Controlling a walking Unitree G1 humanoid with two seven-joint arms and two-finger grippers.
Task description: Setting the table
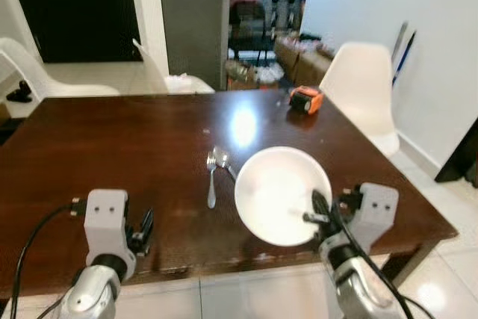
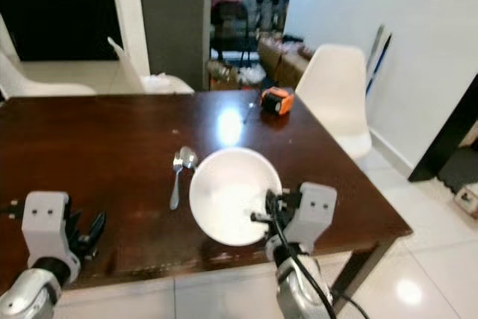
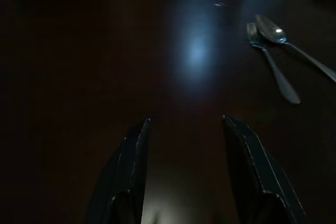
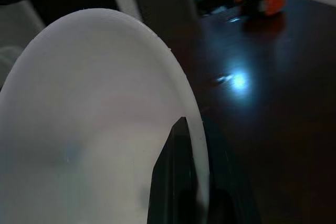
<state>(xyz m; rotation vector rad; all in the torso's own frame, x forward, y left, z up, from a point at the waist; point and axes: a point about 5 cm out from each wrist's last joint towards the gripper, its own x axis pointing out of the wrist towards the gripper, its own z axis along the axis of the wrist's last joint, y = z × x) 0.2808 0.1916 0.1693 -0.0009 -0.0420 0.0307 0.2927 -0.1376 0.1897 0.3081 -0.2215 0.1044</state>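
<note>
Plate [image 1: 280, 193], white, sits lower centre of my head view, above the dark wooden table [image 1: 112, 147] near its front edge. I read the right gripper [image 1: 317, 211] clamped on the plate's right rim, one finger [image 4: 176, 182] inside. Fork [image 1: 211, 181] and spoon [image 1: 222, 160] lie just left of the plate. Left gripper [image 1: 142, 231], lower left, is spread apart and holds nothing. Orange tape measure [image 1: 305, 98] sits upper right.
</note>
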